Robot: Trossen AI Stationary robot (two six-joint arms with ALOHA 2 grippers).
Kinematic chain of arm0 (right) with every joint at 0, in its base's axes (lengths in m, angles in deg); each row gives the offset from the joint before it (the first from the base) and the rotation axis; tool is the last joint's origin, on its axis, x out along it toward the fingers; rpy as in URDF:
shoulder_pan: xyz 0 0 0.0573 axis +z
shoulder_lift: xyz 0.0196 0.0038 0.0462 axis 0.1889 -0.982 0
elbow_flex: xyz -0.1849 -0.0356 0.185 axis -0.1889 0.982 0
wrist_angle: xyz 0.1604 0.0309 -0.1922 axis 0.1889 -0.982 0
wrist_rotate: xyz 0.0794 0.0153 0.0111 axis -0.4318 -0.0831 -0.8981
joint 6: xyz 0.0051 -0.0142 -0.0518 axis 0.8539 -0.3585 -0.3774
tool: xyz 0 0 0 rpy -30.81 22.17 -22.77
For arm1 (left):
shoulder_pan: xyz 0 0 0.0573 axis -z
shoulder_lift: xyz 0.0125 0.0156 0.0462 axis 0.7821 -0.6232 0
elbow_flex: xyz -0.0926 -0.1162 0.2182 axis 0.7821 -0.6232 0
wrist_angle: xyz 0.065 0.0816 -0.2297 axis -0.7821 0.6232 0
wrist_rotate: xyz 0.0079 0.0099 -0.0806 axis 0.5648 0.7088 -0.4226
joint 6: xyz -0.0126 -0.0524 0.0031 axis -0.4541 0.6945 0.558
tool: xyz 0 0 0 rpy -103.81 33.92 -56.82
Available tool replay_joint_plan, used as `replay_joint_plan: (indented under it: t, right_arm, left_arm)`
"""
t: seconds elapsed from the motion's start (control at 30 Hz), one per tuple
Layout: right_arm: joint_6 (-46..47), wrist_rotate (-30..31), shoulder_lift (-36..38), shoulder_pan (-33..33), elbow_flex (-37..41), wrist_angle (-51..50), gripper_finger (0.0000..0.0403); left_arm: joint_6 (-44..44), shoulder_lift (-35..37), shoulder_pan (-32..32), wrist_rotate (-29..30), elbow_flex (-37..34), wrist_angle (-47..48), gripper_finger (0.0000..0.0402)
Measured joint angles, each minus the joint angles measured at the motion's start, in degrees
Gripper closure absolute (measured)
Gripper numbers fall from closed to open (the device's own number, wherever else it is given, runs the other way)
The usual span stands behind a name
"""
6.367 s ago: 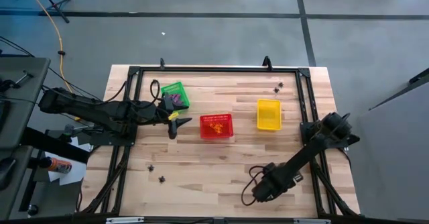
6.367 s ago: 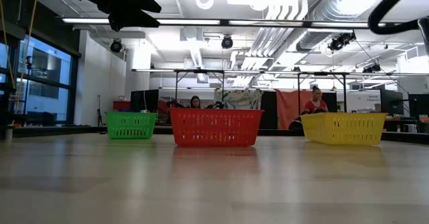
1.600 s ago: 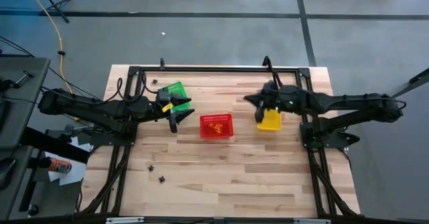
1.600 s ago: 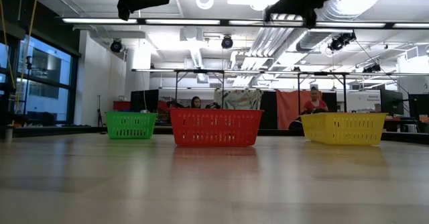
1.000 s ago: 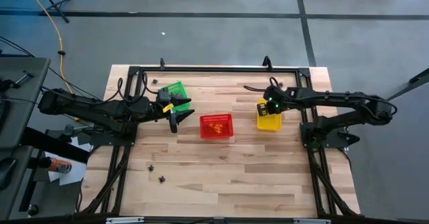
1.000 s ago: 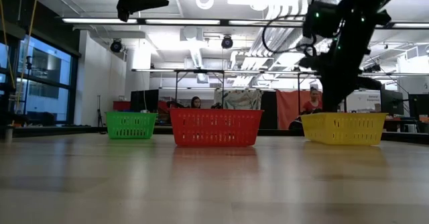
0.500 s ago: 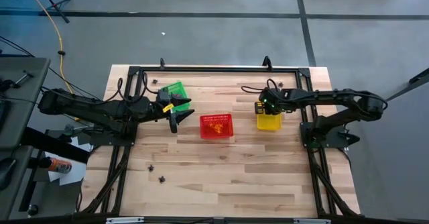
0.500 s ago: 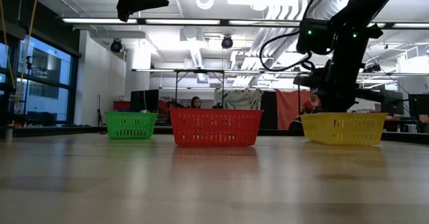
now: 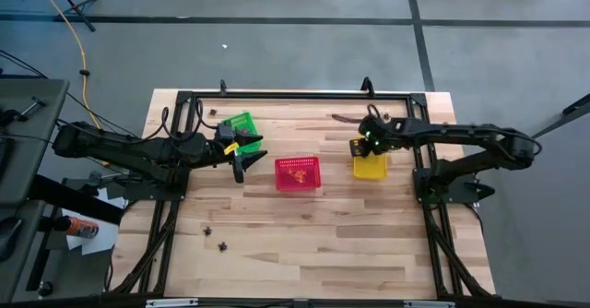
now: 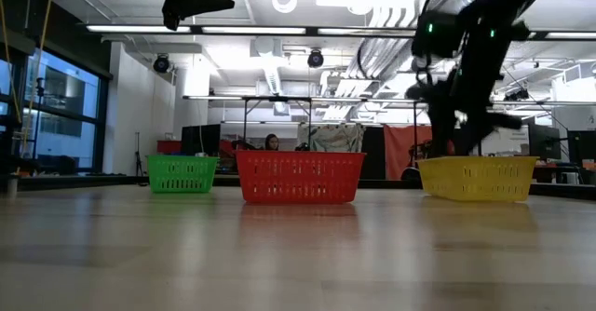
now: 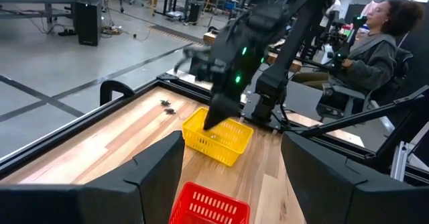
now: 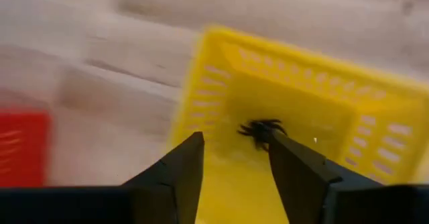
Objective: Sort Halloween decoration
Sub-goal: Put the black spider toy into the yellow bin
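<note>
Right gripper (image 12: 231, 158) hangs over the yellow basket (image 9: 371, 167), jaws parted and holding nothing; a black spider trinket (image 12: 260, 129) shows just past the fingertips, apparently inside the basket, though whether it lies on the floor or is mid-drop I cannot tell. Left gripper (image 9: 241, 153) waits between the green basket (image 9: 240, 126) and the red basket (image 9: 298, 172), jaws spread wide, empty. Baskets stand in a row across the table (image 9: 304, 243): green far left, red middle, yellow right. Red holds orange bits (image 9: 297, 171); green is partly hidden by the left arm, its contents not readable here; yellow takes the black piece. Left to sort, judging by the high view: two small dark trinkets (image 9: 215, 237) on the near-left boards, well apart from any basket, and another dark piece (image 9: 211, 112) at the far-left edge near the frame. The left wrist view also shows small dark trinkets (image 11: 165, 105) on the table beyond the yellow basket. Sorting looks well along, but with several strays still loose.
</note>
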Motion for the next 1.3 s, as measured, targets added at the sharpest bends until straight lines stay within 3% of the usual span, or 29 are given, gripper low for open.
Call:
replay_joint_plan:
  t: [0.17,0.27,0.33,0.5,0.63,0.73,0.83,1.0,1.3]
  right_arm:
    - [-4.24,3.52,9.02,0.0,-5.63,-1.95,0.0224]
    - [-8.74,4.6,15.04,0.22,-7.96,2.23,0.0224]
    - [-12.53,2.51,18.74,0.7,-8.35,8.01,0.0226]
    - [-20.7,-9.45,24.21,3.45,-7.59,21.91,0.0226]
    - [-32.3,-16.01,24.34,7.44,-7.41,28.06,0.0226]
    - [-41.17,-16.46,23.0,10.66,-7.34,28.12,0.0226]
    - [-43.93,-15.77,20.93,12.78,-7.34,28.71,0.0226]
    - [-47.5,-15.61,17.64,14.49,-7.32,29.9,0.0226]
    - [-48.48,-15.5,16.2,14.88,-7.28,30.54,0.0226]
  left_arm:
    - [0.0,0.0,0.0,0.0,0.0,-0.02,0.0163]
    - [0.0,0.0,0.0,0.0,0.0,-0.02,0.0163]
    - [0.0,0.0,-0.01,0.0,0.0,-0.02,0.0163]
    - [1.28,0.0,0.0,0.0,0.0,-0.08,0.0163]
    - [2.86,-0.01,-0.09,-4.48,0.0,-0.25,0.0163]
    - [2.89,-0.01,-0.8,-10.69,0.0,-0.7,0.0163]
    - [1.04,-0.02,-1.61,-14.32,0.0,-1.55,0.0163]
    - [-6.37,0.0,-2.11,-14.47,0.0,-4.3,0.0163]
    - [-6.6,0.0,-2.82,-14.4,0.0,-4.19,0.0163]
